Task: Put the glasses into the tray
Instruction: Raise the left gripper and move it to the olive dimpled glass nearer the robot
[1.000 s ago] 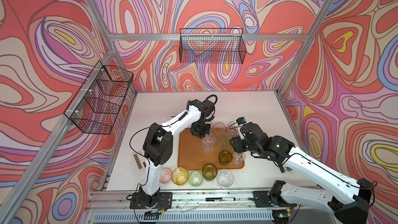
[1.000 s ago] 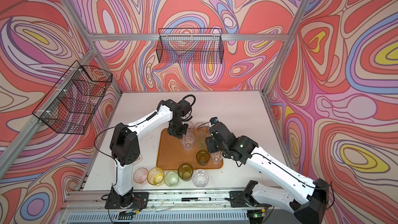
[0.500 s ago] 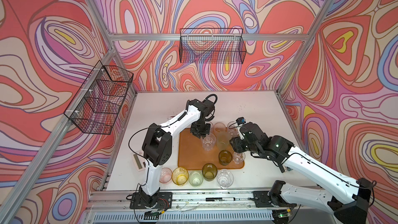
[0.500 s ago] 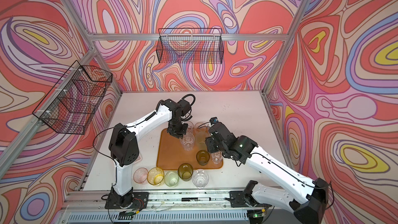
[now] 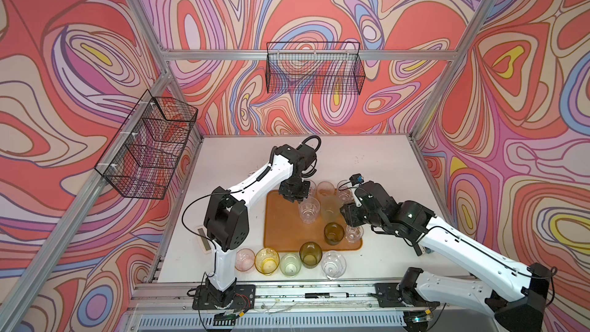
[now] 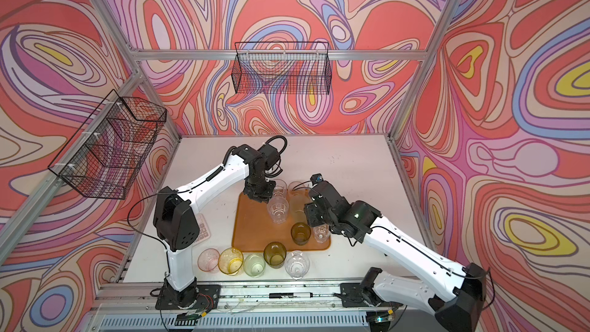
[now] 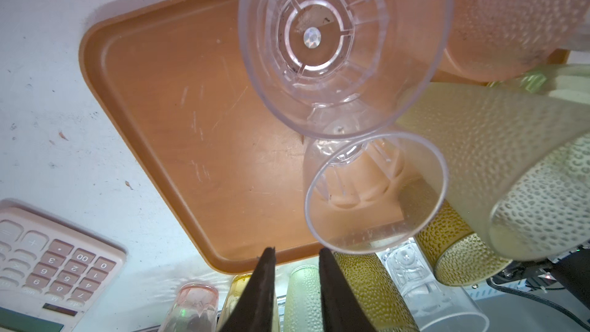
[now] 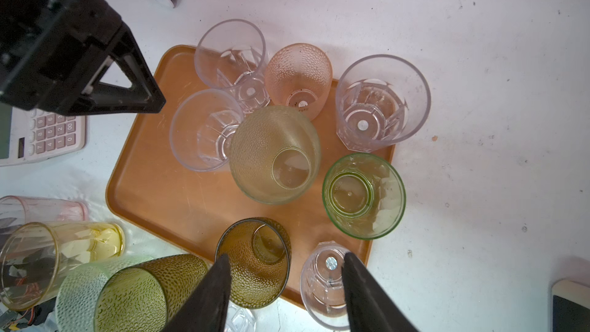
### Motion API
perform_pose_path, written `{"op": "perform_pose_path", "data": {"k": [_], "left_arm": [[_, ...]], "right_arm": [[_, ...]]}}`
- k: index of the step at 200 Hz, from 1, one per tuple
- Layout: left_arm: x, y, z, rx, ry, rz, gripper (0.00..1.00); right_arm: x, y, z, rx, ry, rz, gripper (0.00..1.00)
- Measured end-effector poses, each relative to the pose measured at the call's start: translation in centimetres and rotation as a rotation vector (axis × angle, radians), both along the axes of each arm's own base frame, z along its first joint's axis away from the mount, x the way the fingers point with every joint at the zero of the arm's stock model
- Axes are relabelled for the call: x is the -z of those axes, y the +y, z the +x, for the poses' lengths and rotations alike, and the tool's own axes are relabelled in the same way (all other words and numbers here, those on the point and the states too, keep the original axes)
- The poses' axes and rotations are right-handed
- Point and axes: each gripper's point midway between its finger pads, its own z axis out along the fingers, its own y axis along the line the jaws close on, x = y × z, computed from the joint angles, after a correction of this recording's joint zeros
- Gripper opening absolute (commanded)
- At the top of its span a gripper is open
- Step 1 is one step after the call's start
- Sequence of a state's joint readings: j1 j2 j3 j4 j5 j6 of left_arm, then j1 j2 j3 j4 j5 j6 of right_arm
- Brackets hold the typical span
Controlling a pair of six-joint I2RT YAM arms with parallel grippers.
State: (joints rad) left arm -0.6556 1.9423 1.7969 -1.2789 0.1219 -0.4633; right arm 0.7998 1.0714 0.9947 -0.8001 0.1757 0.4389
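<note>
While the left tool [image 7: 296, 250] and right tool [image 8: 285, 255] hang parted and empty over the tray [image 5: 281, 218], the unplaced row of glasses [image 5: 290, 265] lies behind both, toward the arms' bases, its clear end closest to the right tool.

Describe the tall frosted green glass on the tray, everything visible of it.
The tall green glass is the tallest tumbler here: pale yellow-green, translucent, apparently frosted plastic with a pebbled skin. It stands upright, mouth up and empty, on the orange tray. A clear faceted glass and a pink pebbled glass stand close by; whether they touch it cannot be told.
</note>
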Motion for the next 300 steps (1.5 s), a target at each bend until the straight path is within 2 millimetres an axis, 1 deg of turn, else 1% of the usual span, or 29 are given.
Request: {"op": "perform_pose_path", "data": {"k": [26,74,92,168,217,300], "left_arm": [[-1.1,0.2,-0.2,0.019,-0.024,-0.012,0.29],[-4.1,0.8,-0.3,0.082,-0.113,-0.041,0.3],[-4.7,1.1,-0.5,0.107,-0.133,-0.04,0.3],[-4.4,2.2,-1.6,0.19,-0.132,-0.019,0.31],[-4.2,3.2,-3.0,0.227,-0.124,-0.011,0.32],[-4.6,2.9,-5.8,0.302,-0.145,-0.062,0.33]], "right_arm": [[0.0,0.0,0.0,0.0,-0.001,0.0,0.58],[-0.1,0.0,0.0,0.0,-0.002,0.001,0.58],[0.0,0.0,0.0,0.001,-0.001,0.001,0.58],[0.3,-0.1,-0.1,0.001,0.01,-0.01,0.59],[0.3,-0.1,-0.1,0.007,0.013,-0.006,0.59],[0.3,-0.3,-0.1,0.02,0.022,-0.01,0.59]]}}
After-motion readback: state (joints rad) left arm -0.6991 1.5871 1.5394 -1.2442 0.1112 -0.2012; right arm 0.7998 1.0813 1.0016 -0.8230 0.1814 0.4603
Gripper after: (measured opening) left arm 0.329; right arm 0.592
